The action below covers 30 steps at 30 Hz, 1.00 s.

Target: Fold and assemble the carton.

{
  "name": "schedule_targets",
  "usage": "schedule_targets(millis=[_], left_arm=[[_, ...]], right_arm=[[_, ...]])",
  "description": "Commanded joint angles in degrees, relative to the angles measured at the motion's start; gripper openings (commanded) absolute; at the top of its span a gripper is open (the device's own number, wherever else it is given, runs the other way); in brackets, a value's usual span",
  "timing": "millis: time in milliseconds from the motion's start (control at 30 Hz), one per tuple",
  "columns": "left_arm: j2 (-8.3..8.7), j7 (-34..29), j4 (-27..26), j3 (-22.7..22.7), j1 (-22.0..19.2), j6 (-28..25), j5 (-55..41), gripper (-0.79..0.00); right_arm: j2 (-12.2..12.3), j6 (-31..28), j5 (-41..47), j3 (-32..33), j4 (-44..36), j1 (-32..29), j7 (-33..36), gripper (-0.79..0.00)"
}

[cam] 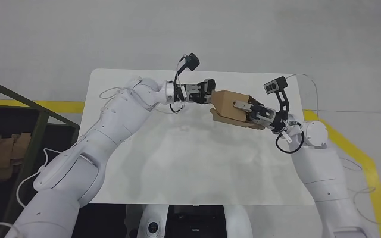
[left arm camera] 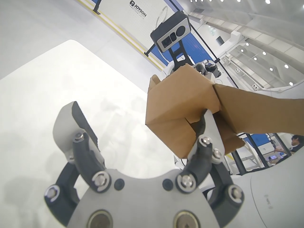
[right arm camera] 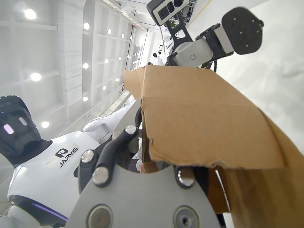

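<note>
The right jaws are clamped on a wall of the carton [cam: 228,103], holding it half-squared over the far part of the bench [cam: 178,172]. The left jaws stand wide apart, one finger [left arm camera: 210,129] pressed against a loose end flap. Flap folding seems in hand. Next, that flap likely needs pushing inward against the right's steady hold.

We seem to be in a large robotics test hall, an industrial sort of space. The white table [cam: 178,172] stands on a pale grey floor [cam: 178,35], and yellow lines [cam: 53,106] painted on it run out from both sides of the table. Beyond the table stand white and blue partition panels [left arm camera: 123,3] on black posts. High above the table, a white beamed ceiling [right arm camera: 71,48] carries rows of round lamps [right arm camera: 35,77].
</note>
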Motion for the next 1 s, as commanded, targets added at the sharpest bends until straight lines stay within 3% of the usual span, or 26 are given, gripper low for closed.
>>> schedule_targets(millis=[0,767,967], left_arm=[[-0.08,0.0,-0.1,-0.1,0.0,0.1,0.3,0.0],[-1.2,0.3,0.2,-1.4,-0.1,0.6,2.0,0.0],[-0.61,-0.3,1.9,-3.7,0.2,-1.2,-0.9,0.0]], right_arm=[[0.0,0.1,0.1,0.0,0.0,0.0,0.0,-0.785],[0.1,0.2,0.1,-0.6,-0.1,0.3,0.0,-0.785],[0.2,0.2,1.1,0.3,1.4,0.2,-0.8,-0.785]])
